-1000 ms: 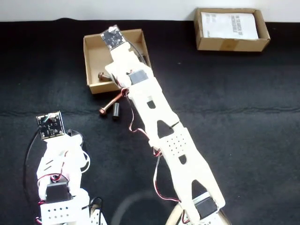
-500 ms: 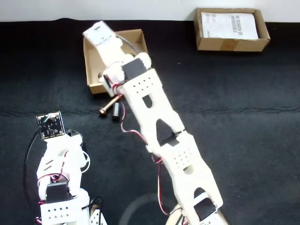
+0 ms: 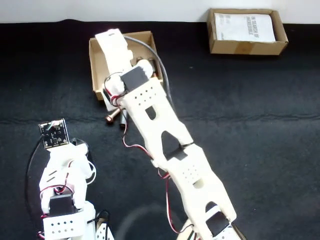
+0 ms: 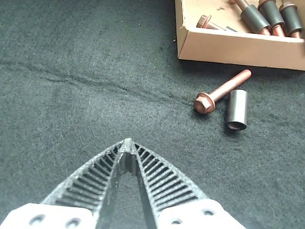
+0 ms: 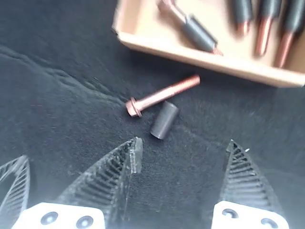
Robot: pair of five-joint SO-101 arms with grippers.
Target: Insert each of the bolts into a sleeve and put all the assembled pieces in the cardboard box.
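Nearby, right gripper (image 5: 185,143) gaped wide, empty, close to a loose bolt (image 5: 162,98) and sleeve (image 5: 164,120).
Both lay at the cardboard box's (image 3: 97,55) 6 o'clock; left gripper (image 4: 127,140) was closed, empty.

Left end effector (image 4: 127,141) pinched; right end effector (image 5: 184,142) spread.

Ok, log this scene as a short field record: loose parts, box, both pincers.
loose bolt: lying on the black cloth, outside the box, not sleeved
loose sleeve: lying close beside the bolt, empty
cardboard box: holds several assembled pieces
left pincer: shut, empty, short of the bolt
right pincer: open, empty, above the cloth near bolt and sleeve
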